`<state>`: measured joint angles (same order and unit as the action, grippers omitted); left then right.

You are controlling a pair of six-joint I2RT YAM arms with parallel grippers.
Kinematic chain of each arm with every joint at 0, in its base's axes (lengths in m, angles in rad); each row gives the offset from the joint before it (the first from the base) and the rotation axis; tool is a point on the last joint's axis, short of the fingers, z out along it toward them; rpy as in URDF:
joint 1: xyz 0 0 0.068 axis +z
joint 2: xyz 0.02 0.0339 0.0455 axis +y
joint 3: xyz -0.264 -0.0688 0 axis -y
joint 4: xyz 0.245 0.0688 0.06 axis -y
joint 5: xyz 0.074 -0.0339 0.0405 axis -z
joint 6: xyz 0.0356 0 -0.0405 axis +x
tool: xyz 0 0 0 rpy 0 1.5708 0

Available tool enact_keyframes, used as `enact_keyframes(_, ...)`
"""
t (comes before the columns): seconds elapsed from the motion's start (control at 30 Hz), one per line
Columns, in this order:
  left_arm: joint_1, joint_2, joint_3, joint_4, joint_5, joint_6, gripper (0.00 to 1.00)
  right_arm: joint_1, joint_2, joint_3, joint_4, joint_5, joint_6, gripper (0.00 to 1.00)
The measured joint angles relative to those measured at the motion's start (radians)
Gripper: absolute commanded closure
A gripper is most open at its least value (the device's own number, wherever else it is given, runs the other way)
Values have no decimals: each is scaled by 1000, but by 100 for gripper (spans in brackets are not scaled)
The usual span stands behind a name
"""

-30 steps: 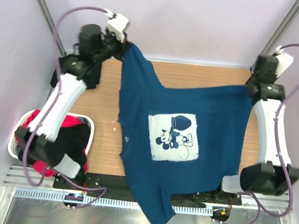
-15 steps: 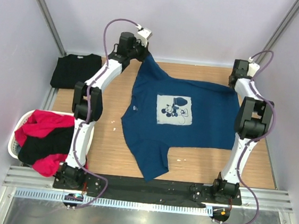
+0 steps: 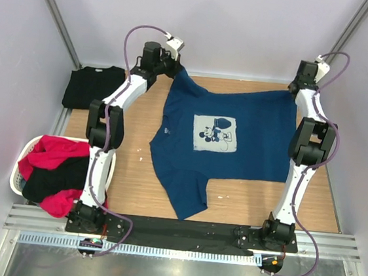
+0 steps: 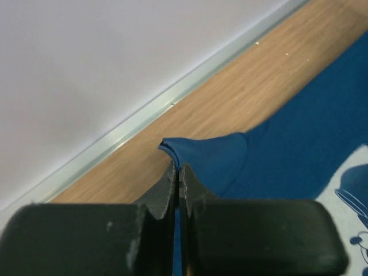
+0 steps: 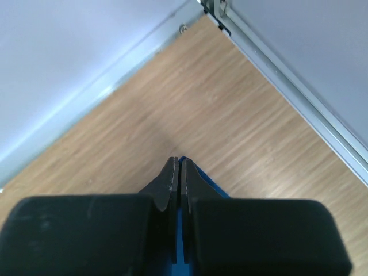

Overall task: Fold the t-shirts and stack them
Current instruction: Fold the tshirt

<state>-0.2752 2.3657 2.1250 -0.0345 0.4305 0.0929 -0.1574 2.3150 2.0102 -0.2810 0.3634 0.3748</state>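
left gripper [image 4: 177, 168] pinched tight on navy blue t-shirt [image 4: 299, 144] edge, little fold of fabric poking out past fingertips. wooden table [image 4: 218, 98] underneath, pale wall [image 4: 86, 63] behind. corner of pale print [image 4: 351, 184] at right edge.

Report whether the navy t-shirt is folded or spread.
Spread: the navy t-shirt lies opened out, mouse print facing up, one sleeve out.

Navy tee [image 3: 262, 146] spread flat, print up; black tee [image 3: 96, 86] folded, far-left corner.
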Motion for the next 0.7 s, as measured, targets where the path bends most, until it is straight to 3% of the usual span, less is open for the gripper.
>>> enact_keyframes(0.23,0,-103,-139,1,50,14,100,-58,86,122,11,-128,43,99)
enact_keyframes(0.7,-65,-404,-493,-6,113,-16,100,-71,146,110,-42,-179,37,99)
